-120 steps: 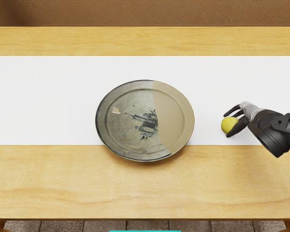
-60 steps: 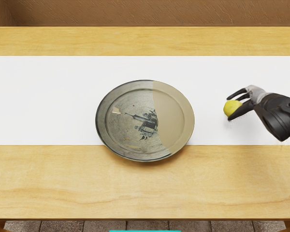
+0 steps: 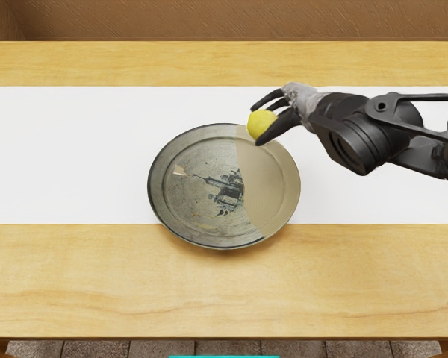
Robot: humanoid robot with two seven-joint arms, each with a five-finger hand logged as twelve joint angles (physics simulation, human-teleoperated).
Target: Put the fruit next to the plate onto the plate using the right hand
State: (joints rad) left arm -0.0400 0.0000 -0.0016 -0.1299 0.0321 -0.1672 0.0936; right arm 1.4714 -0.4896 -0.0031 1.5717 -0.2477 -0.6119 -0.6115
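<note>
Black and grey, the right hand (image 3: 290,108) reaches in from the right edge on a nearly level forearm, its fingers (image 3: 272,129) clasped around the small round yellow fruit (image 3: 259,121), which shows over the upper rim of the round grey-and-tan metal plate (image 3: 269,186) on the light wooden worktop (image 3: 209,283).
</note>
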